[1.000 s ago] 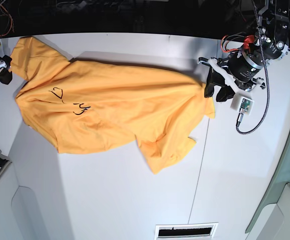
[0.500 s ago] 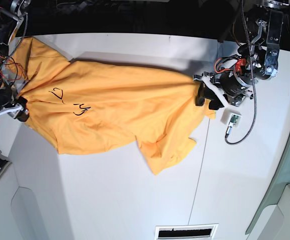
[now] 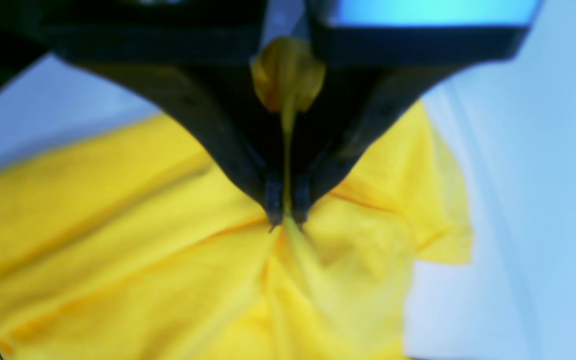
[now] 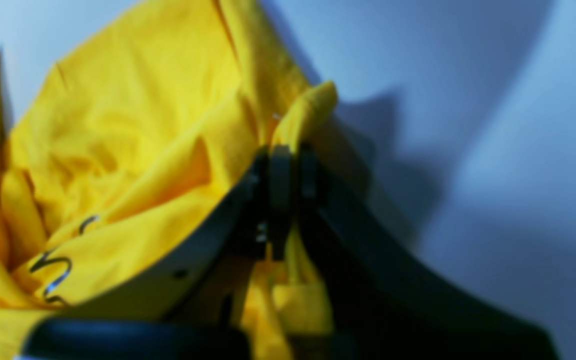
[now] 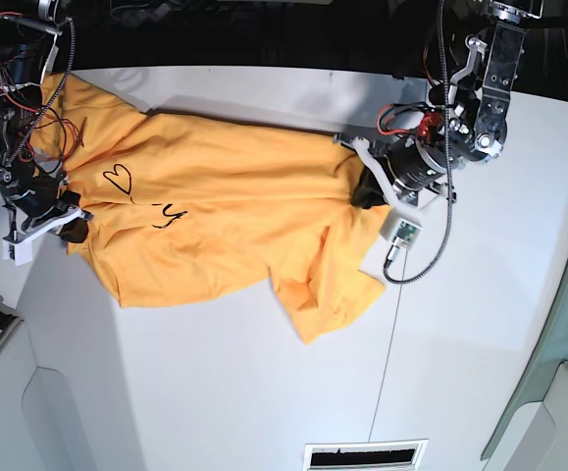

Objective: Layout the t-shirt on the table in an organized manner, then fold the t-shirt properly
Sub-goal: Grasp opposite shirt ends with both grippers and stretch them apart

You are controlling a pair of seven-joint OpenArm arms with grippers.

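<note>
**Orange-Yellow T-Shirt Gripped at Both Ends**

The t-shirt (image 5: 225,216), a large orange-yellow cotton garment with short sleeves, lay crumpled across the far half of the big matte white table (image 5: 215,392), its length running side to side in the base view and one sleeve trailing toward the near edge. A second earlier both arms had stood off its ends with jaws apart; by this moment each had come in over the cloth and closed. The left gripper (image 3: 285,216), on the base view's right, had its black jaws pressed together on a thin ridge of yellow fabric, with folds fanning out below the tips. The right gripper (image 4: 288,160), on the base view's left, was likewise clamped on a bunched edge near the small black heart-and-scribble drawing (image 5: 144,194). The shirt had bunched inward a little at both ends. That probably meant the spreading stage was starting: with two holds, the cloth could be lifted and pulled flat.

Around it, a thin dark seam line (image 5: 387,353) crossed the tabletop, and a small white board on a black cable (image 5: 401,234) hung beside the left arm, just over the shirt's edge. That dangling cable looked like the only thing liable to snag.
</note>
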